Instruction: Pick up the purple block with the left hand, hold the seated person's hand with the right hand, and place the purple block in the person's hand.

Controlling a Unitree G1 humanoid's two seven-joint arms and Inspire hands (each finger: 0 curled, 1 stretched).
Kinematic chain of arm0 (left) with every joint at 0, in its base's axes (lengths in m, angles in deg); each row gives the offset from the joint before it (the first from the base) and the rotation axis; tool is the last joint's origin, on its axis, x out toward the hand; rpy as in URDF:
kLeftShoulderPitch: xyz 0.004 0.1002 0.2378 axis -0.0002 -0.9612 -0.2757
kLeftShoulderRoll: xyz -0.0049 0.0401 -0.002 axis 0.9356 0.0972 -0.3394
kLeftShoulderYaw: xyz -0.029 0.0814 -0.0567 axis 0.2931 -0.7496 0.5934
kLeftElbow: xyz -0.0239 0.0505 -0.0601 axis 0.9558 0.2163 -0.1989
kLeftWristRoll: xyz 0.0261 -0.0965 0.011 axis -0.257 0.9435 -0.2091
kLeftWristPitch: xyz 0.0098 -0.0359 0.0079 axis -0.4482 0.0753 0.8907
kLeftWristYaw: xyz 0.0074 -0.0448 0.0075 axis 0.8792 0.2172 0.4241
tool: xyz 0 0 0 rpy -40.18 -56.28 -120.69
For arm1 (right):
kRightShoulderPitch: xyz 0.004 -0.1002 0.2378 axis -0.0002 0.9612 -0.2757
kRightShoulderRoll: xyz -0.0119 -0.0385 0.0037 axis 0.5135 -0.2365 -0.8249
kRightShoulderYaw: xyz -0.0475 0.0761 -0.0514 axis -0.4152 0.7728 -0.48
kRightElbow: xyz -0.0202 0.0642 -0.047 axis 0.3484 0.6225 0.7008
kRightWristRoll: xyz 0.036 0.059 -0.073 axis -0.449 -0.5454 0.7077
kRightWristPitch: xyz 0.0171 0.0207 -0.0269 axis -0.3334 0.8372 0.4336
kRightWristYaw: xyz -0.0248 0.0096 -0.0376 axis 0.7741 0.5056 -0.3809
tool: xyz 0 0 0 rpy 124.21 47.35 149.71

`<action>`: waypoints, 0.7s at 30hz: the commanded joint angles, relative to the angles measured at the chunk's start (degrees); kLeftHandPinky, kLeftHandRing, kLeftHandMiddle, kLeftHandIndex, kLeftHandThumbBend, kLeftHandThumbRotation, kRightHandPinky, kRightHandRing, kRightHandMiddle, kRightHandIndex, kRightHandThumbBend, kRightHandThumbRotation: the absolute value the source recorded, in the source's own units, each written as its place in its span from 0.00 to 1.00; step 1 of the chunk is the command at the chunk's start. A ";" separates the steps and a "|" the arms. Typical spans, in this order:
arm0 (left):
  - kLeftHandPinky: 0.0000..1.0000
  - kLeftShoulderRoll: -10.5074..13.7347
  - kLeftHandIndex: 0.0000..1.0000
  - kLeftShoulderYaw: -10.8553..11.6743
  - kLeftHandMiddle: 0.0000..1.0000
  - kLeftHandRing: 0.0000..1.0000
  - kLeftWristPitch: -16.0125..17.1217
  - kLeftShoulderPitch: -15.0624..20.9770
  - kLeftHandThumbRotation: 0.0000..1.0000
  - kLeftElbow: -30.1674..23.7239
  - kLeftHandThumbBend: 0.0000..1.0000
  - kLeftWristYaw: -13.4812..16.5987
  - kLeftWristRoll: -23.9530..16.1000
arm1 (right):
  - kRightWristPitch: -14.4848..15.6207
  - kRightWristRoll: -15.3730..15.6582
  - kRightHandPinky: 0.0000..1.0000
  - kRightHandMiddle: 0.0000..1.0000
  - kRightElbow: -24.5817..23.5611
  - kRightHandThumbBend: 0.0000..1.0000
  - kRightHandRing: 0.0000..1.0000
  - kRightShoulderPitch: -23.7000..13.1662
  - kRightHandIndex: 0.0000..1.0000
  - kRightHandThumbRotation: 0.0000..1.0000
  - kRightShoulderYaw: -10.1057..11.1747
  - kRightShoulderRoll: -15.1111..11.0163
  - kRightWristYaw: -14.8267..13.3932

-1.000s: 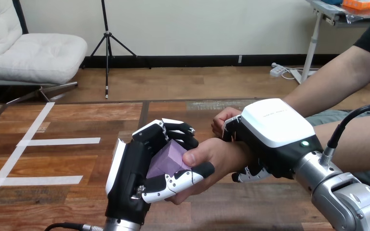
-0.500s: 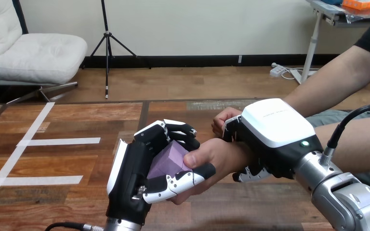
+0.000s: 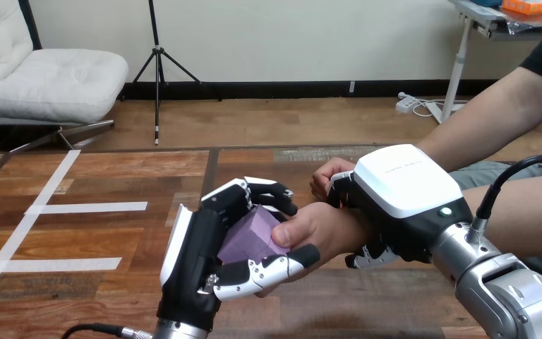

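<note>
The wooden table [image 3: 113, 173] filled the lower half of the frame, its far edge running straight across just above the middle. Its top was of brown planks, with a dark seam [image 3: 210, 173] running from the far edge toward the centre. White tape lay flat on it at the left: a long slanted strip [image 3: 13, 236] and two shorter level strips, the upper strip [image 3: 88, 207] and the lower strip [image 3: 60, 265], both reaching right from it

The purple block [image 3: 249, 236] is coloured evenly — a pale lilac. The left hand [image 3: 192, 272] is painted black, with a white shell and black-and-white fingers [image 3: 243, 185]. The right hand [image 3: 402, 185] is covered by a white shell over black. The table [image 3: 113, 176] is marked by brown wood grain and white tape stripes [image 3: 88, 207].
</note>
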 commanded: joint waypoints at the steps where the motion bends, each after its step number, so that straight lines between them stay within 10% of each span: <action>1: 0.60 1.85 0.77 0.26 0.80 0.73 -0.17 3.51 0.24 -3.43 0.82 0.60 -3.47 | 0.07 0.69 0.53 0.69 1.03 0.80 0.63 -2.46 0.69 0.01 0.06 -0.32 -1.04; 21: 0.96 4.50 0.98 -0.62 1.00 0.98 -0.18 4.24 0.47 -3.91 0.92 0.55 -5.67 | -0.82 2.14 0.71 0.80 1.42 0.84 0.79 -1.95 0.79 0.04 0.33 -1.05 -2.06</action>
